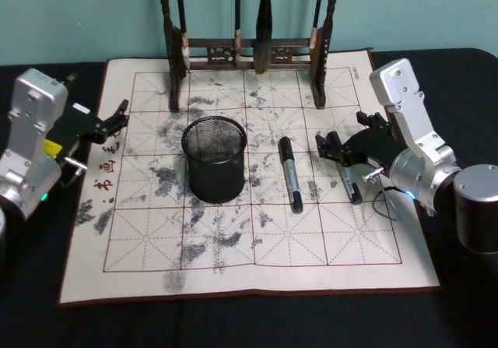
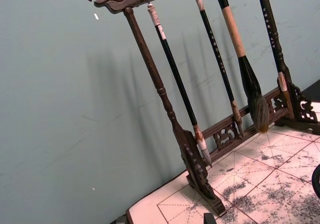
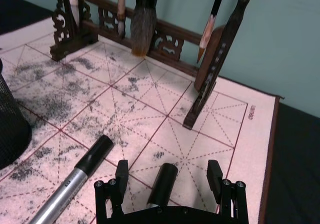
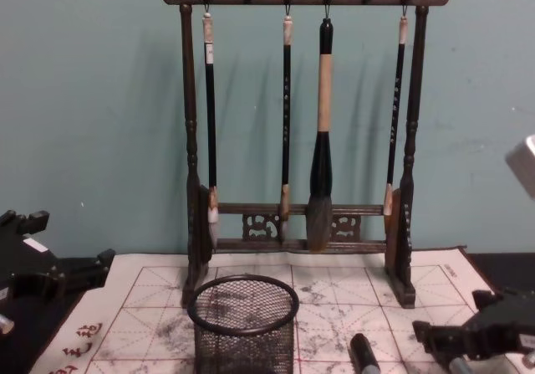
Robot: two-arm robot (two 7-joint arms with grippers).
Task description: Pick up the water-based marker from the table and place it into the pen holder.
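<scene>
Two markers lie on the cream mat (image 1: 233,247) that covers the dark table (image 1: 233,325). The one you want, the water-based marker (image 3: 162,184), is on the mat's right side, well right of the pen holder (image 1: 214,177). Your right gripper (image 3: 167,173) sits over its black cap. In the right wrist view you can see its fingers (image 3: 121,171) spread wide, with the cap lying between them, mat showing on either side and neither finger touching it. The second marker (image 1: 289,173) lies just to the left, between that gripper and the pen holder, its cap toward the brush rack (image 1: 249,52). The pen holder stands upright near the mat's middle, in front of the rack. Your left gripper (image 1: 113,121) rests at the mat's left edge, apart from everything; from the head view its fingers seem to be apart.
</scene>
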